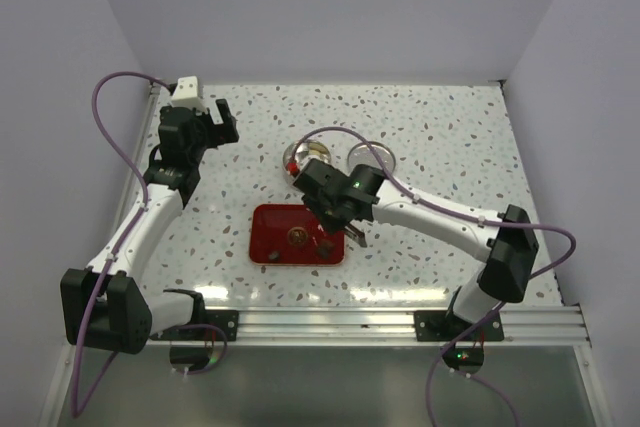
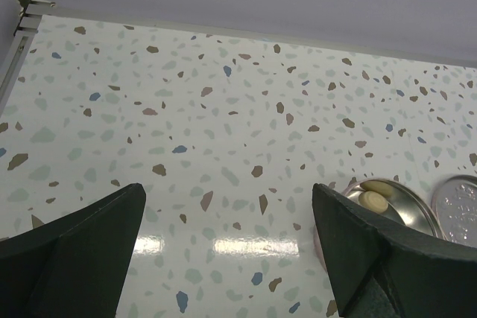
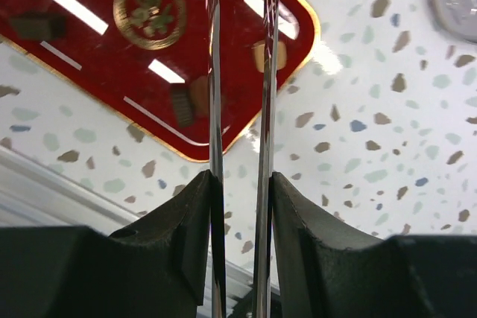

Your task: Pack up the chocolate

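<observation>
Squeezing the long metal tweezers (image 3: pixel 215 72) from both sides, the right gripper (image 3: pixel 242 184) has its two black fingers pressed on the two thin shiny blades, so it is closed on the tool. The blades have a gap between them. Their tips run off the top of the right wrist view, so I cannot tell if a piece is pinched there. Under the blades lies the red tray (image 3: pixel 97 65). It is flat and glossy, with round corners, a thin gold edge and a round gold mark (image 3: pixel 149 11). A few bits of chocolate sit on it: a light brown block (image 3: pixel 264 56) right by the right blade, a dark bit and a brown bit (image 3: pixel 182 103) touching each other by the left blade, and one dark block (image 3: pixel 36 26) alone at the near left corner. Just past the far edge of the tray is the round metal tin (image 2: pixel 406 210), smooth and shiny, with at least two cream oval pieces (image 2: pixel 375 200) inside. Its bumpy, sparkly lid (image 2: pixel 458 210) lies flat to the right of it. Far to the left, the left gripper (image 2: pixel 227 199) is wide open and holds nothing above the speckled table (image 2: pixel 223 109). The job looks partly done: some chocolate is in the tin, a few bits on the tray are left to move, and the lid is not on.
</observation>
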Robot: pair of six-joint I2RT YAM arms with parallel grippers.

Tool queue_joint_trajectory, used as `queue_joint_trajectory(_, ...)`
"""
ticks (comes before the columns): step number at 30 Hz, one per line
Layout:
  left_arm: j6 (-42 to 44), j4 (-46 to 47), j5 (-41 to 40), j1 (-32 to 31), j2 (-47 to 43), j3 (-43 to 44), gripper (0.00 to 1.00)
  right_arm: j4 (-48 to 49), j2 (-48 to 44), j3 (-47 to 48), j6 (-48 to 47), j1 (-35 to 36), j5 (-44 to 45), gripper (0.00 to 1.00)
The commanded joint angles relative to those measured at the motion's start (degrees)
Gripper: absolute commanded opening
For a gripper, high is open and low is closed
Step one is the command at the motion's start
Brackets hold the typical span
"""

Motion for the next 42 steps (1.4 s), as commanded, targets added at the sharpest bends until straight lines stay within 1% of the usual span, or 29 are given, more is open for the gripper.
queue_joint_trajectory(1, -0.02, 0.3, -0.31, -0.27, -1.33, 2.34, 1.0, 1.93, -5.05, 1.18, -3.24, -4.74, 3.67, 0.37)
queue_joint_trajectory(6, -0.02, 0.3, -0.22, -0.36, -0.98, 2.34, 1.0, 3.6, -4.17, 4.52, -7.1, -8.36, 4.12, 0.37)
queue_joint_trajectory(10, -0.02, 0.3, -0.4, -0.36, -0.89, 2.43, 1.0, 6.59, -2.24, 6.89, -9.48, -12.48, 2.81, 0.37)
queue_joint_trajectory(16, -0.02, 0.3, -0.57, -0.36, -0.54, 2.34, 1.0, 9.23, 1.71, 11.54, -12.29, -16.44, 0.35, 0.36)
queue_joint_trajectory(21, 0.24, 0.3, -0.92, -0.36, -0.02, 2.43, 1.0, 9.59, 5.49, 16.2, -13.87, -17.06, -2.47, 0.37)
queue_joint_trajectory(24, 0.42, 0.13, -1.36, -0.36, -0.01, 2.43, 1.0, 9.32, 7.69, 17.44, -14.14, -17.07, -3.26, 0.37)
queue_joint_trajectory(29, 0.42, -0.14, -1.54, -0.36, -0.01, 2.52, 1.0, 9.06, 8.57, 16.74, -13.61, -17.07, -4.14, 0.39)
queue_joint_trajectory(36, 0.33, -0.05, -1.19, -0.36, 0.16, 2.52, 1.0, 10.2, 8.04, 14.63, -13.0, -17.15, -4.67, 0.45)
queue_joint_trajectory(42, 0.24, -0.4, -1.62, -0.36, -0.1, 2.6, 1.0, 10.72, 7.96, 15.15, -12.65, -17.07, -4.49, 0.46)
